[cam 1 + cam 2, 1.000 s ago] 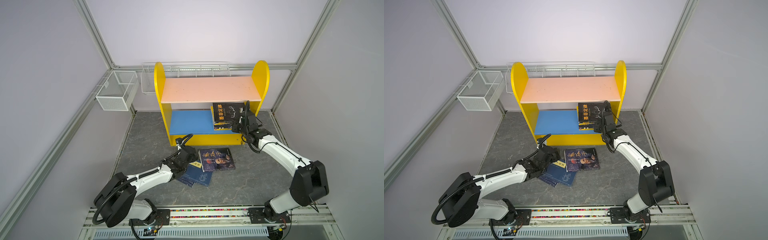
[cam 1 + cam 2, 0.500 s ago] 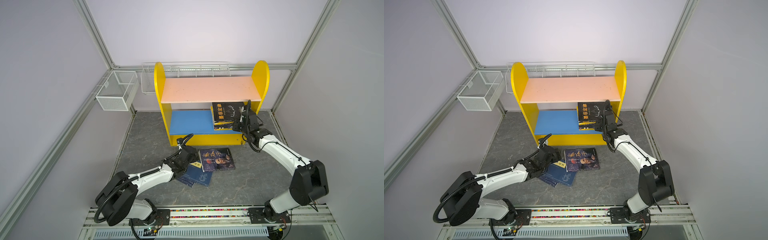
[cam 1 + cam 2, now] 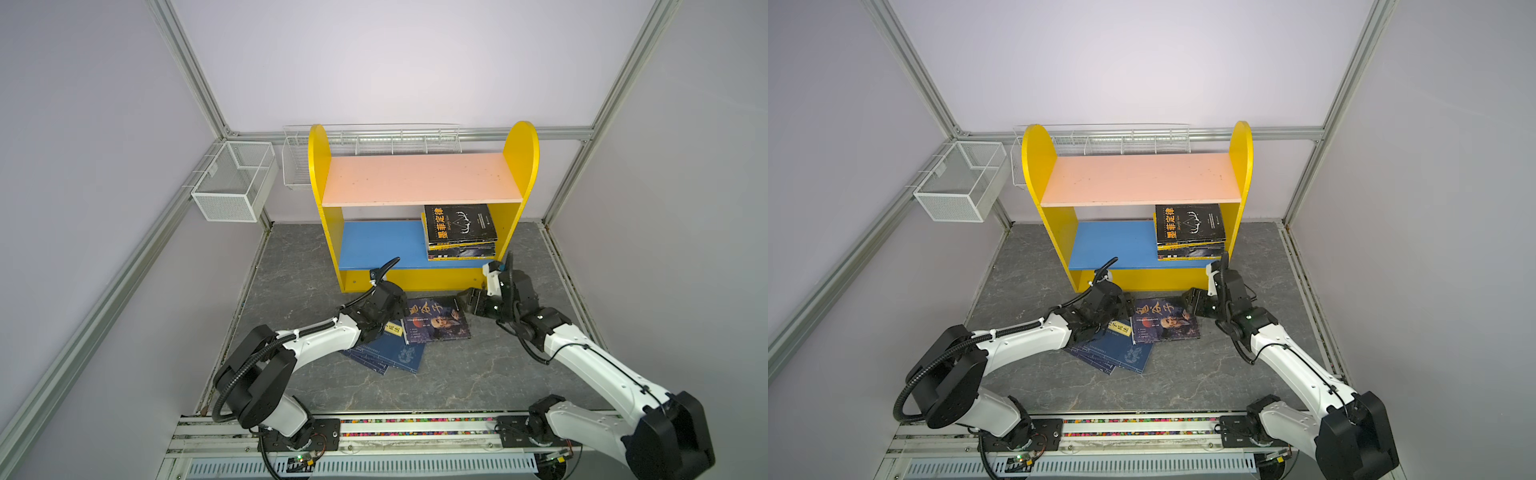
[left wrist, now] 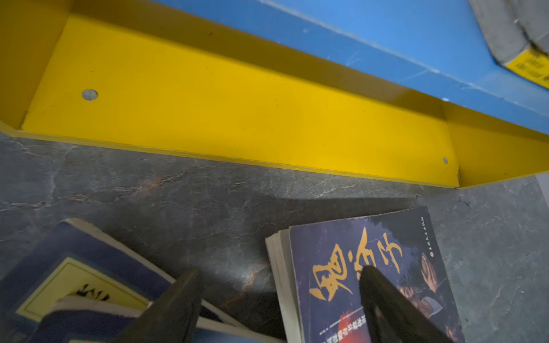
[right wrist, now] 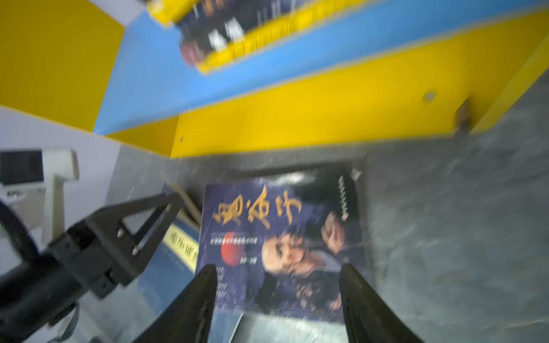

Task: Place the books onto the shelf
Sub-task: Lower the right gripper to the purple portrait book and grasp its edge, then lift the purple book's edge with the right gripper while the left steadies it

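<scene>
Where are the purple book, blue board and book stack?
purple book (image 3: 434, 324), in a top view, cover middle.
blue board (image 3: 382, 245), in a top view, bare part.
book stack (image 3: 459, 224), in a top view, top cover.

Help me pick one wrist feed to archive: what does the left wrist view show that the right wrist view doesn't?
Left wrist only: the white page edge of the purple book, in sharp focus. Right wrist only: the open right end effector and the pale wall beside the shelf, blurred. Both: the left end effector, the navy book with its yellow label, the shelf's blue board.
</scene>
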Controlling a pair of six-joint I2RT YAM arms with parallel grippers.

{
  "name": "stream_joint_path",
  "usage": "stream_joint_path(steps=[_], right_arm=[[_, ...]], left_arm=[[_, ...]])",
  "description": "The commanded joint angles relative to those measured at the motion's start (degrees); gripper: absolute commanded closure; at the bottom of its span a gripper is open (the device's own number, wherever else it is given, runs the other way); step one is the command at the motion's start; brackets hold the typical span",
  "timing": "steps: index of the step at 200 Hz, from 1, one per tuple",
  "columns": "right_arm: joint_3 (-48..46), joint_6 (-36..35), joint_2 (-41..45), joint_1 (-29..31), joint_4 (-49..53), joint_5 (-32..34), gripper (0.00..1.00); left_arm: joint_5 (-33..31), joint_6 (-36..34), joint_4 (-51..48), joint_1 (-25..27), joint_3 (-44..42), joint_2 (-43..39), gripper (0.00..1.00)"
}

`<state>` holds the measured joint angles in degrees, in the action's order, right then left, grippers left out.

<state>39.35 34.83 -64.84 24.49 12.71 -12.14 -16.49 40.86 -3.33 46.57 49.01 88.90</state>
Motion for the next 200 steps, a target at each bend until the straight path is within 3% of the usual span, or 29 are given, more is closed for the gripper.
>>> stream_joint_path(steps=[1,32,72,119,166,200], right_arm=[[-3.1,4.5,-2.3,0.1,1.7,-17.5,0.31],[0.2,1.3,-9.8,-1.4,4.6,-25.0,0.30],[-1.2,4.4,-20.1,-2.2,2.9,-30.8,0.31],[-2.1,5.4,-22.5,-3.0,1.6,-31.7,0.30],[-4.6,10.4,-26.8,-4.8,-8.1,-34.1,0.30],[-5.5,12.7,-24.1,-6.5,-11.9,-29.7,0.30]], left_arm=[[0.5,-1.6,-4.4,-0.2,4.0,2.9,0.17],[0.1,-5.1,-7.1,-0.5,9.4,8.0,0.16],[3.2,-8.1,-7.4,-2.6,13.2,12.3,0.16],[11.9,-13.4,-4.2,-4.2,14.1,15.0,0.20],[17.8,-17.3,-4.0,-4.2,16.1,19.2,0.23],[22.8,-19.1,-4.0,-4.2,15.8,20.0,0.29]])
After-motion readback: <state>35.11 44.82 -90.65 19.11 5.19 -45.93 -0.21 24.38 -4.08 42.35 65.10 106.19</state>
